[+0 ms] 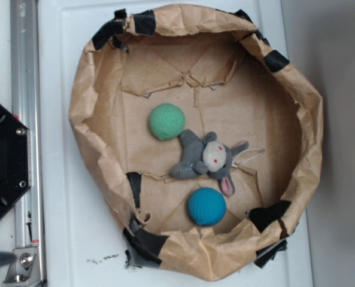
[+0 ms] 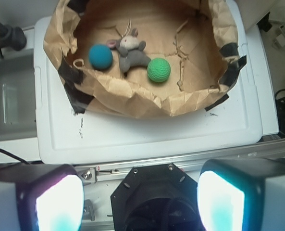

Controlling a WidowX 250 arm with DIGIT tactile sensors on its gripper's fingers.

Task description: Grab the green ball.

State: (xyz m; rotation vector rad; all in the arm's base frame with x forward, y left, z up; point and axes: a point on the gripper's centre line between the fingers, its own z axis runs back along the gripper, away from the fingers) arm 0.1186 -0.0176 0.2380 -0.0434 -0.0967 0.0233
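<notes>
Three things lie inside the crumpled paper wall [image 1: 84,128]: the green ball [image 1: 167,121], a plush bunny [image 1: 210,158] just beside it, and a blue ball [image 1: 206,206]. Bare paper floor surrounds the green ball's other sides. The claw [image 2: 140,202] gapes wide, empty, back over the robot base.

1. My gripper [image 2: 140,199] shows only in the wrist view, at the bottom edge.
2. My two fingers [image 2: 58,202] stand wide apart, one at each lower corner.
3. Nothing sits between them; their pads glow pale.
</notes>
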